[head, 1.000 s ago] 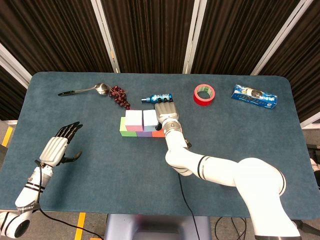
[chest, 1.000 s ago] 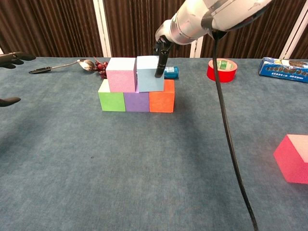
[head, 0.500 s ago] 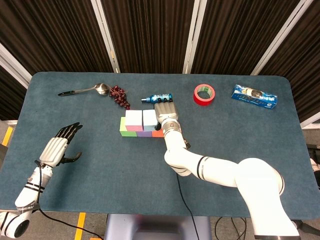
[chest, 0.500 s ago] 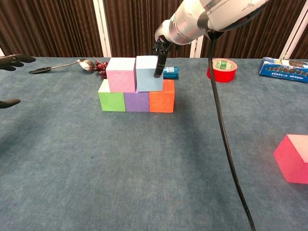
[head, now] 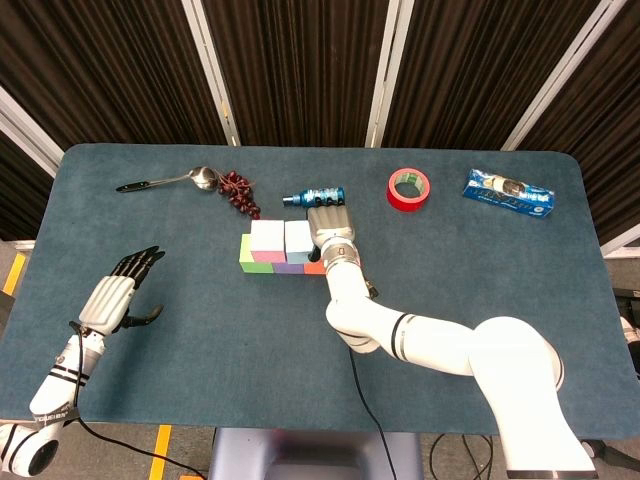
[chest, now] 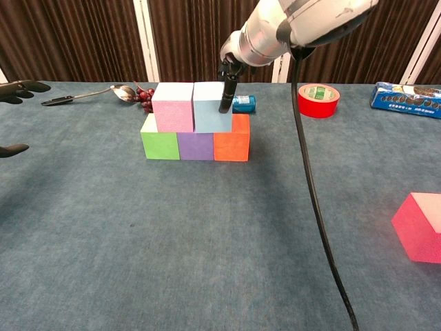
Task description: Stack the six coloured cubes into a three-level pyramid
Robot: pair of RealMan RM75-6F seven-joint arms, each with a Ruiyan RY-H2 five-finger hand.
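Landmark: light blue cube [chest: 209, 107].
- Base row beneath it: green cube [chest: 160, 145], purple cube [chest: 196, 146], orange cube [chest: 231, 146], touching.
- Pink cube [chest: 173, 107] touching its left side.
- Right hand [head: 333, 237]: fingers [chest: 226, 93] against its right face, nudging it flush; grip extent cannot tell.
- Left hand [head: 118, 293]: far left of it, fingers apart, holding nothing.
- Red cube [chest: 419, 225]: well right of it, low on tabletop [chest: 207, 248].

Step judged: second level being squared up. Next: release, fetch red cube, centre it on top.
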